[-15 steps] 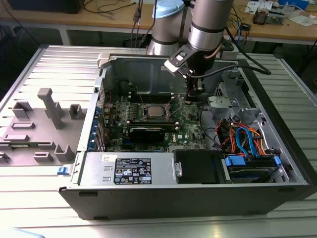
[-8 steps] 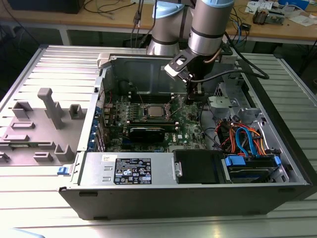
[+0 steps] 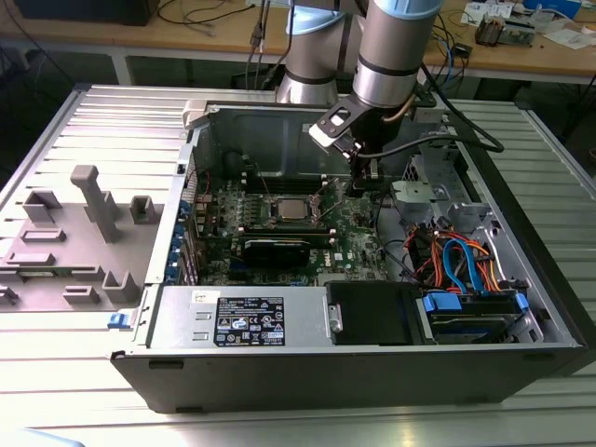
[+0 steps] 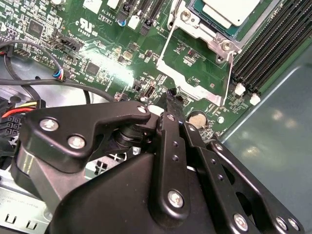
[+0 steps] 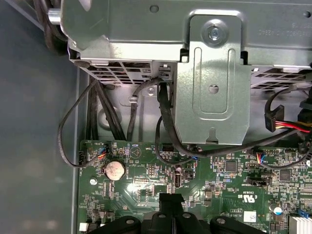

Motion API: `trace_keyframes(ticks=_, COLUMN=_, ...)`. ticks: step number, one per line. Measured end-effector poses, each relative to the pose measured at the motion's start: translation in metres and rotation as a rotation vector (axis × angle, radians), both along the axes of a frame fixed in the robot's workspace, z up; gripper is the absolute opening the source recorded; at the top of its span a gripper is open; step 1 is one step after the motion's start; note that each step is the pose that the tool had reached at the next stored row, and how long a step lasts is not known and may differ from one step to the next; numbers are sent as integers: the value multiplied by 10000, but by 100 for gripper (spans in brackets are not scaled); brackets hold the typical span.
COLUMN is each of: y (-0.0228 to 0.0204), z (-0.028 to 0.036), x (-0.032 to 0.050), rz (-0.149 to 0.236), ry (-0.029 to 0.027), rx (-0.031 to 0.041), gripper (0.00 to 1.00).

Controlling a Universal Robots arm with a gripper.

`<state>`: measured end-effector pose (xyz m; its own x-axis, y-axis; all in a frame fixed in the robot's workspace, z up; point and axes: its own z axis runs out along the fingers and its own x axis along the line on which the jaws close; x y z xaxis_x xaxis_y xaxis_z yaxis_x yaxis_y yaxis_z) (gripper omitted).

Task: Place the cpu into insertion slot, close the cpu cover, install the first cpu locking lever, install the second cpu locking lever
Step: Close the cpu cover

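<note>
The cpu [image 3: 291, 209] [image 4: 229, 9] lies silver top up in the insertion slot on the green board, so the slot's contact field is hidden. The cpu cover [image 4: 187, 22] lies as a metal frame around the chip. Two thin wire locking levers [image 4: 164, 48] [image 4: 229, 73] run from the socket toward my gripper; I cannot tell whether they are latched. My gripper [image 3: 365, 182] [image 4: 171, 95] [image 5: 170, 199] hovers over the board beside the socket, on the exterior view's right. Its black fingers are shut together with nothing between them.
A metal drive cage [image 5: 209, 83] with black cables stands just past the board's edge. A coin cell [image 5: 115, 169] sits near the fingertips. Memory slots [image 4: 263, 58] flank the socket. A long black card [image 3: 275, 249], the power supply [image 3: 242, 317] and coloured cables [image 3: 456, 261] fill the case.
</note>
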<state>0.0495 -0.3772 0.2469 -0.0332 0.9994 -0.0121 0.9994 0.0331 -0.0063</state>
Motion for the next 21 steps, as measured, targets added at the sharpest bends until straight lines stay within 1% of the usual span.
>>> trace_keyframes(ticks=7, y=0, z=-3, x=-3, rz=-1, ry=0, rx=1, gripper=11)
trace_keyframes(ticks=12, y=0, z=-2, x=-45, rz=0, ry=0, rx=0, gripper=11)
trace_keyframes(ticks=15, y=1, z=-2, x=-105, rz=0, ry=-1, rx=0, gripper=11)
trace_keyframes(ticks=16, y=0, z=-2, x=-162, rz=-1, ry=-14, rx=0, gripper=11)
trace_keyframes(ticks=18, y=0, z=-2, x=-217, rz=0, ry=-38, rx=-1, gripper=11)
trace_keyframes(ticks=21, y=0, z=-2, x=-334, rz=0, ry=-113, rx=0, gripper=11)
